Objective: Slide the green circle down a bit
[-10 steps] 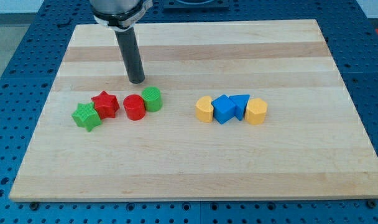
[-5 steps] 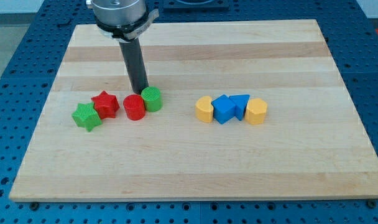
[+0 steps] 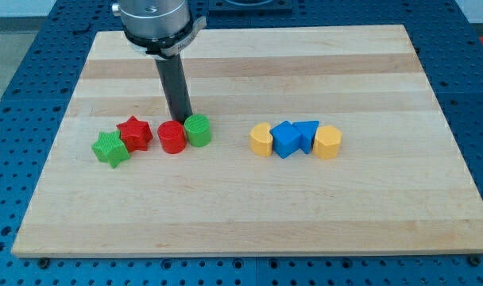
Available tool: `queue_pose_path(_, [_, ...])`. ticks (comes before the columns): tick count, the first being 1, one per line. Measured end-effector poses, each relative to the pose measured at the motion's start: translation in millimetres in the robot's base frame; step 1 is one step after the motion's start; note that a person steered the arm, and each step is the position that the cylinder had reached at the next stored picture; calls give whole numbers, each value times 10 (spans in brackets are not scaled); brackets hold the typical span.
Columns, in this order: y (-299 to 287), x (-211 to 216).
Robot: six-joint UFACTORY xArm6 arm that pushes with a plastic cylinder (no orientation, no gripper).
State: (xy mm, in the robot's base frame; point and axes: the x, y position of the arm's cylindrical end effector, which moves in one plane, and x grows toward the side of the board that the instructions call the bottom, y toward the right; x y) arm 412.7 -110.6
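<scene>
The green circle (image 3: 198,129) sits on the wooden board, touching the red circle (image 3: 171,137) on its left. My tip (image 3: 181,120) is just above and between these two, at the green circle's upper left edge. A red star (image 3: 135,133) and a green star (image 3: 110,148) lie further to the view's left.
A row of blocks lies at the view's right: a yellow block (image 3: 261,139), a blue block (image 3: 285,139), a blue triangle (image 3: 307,133) and a yellow block (image 3: 327,142). The board (image 3: 249,214) ends near the view's bottom.
My tip moved level toward the view's bottom and right to the green circle's upper left edge. The green circle has shifted slightly down and right.
</scene>
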Motion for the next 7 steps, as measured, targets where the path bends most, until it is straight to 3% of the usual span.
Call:
queue_pose_path(5, [337,96])
queue_pose_path(6, [258,0])
queue_pose_path(7, [60,-437])
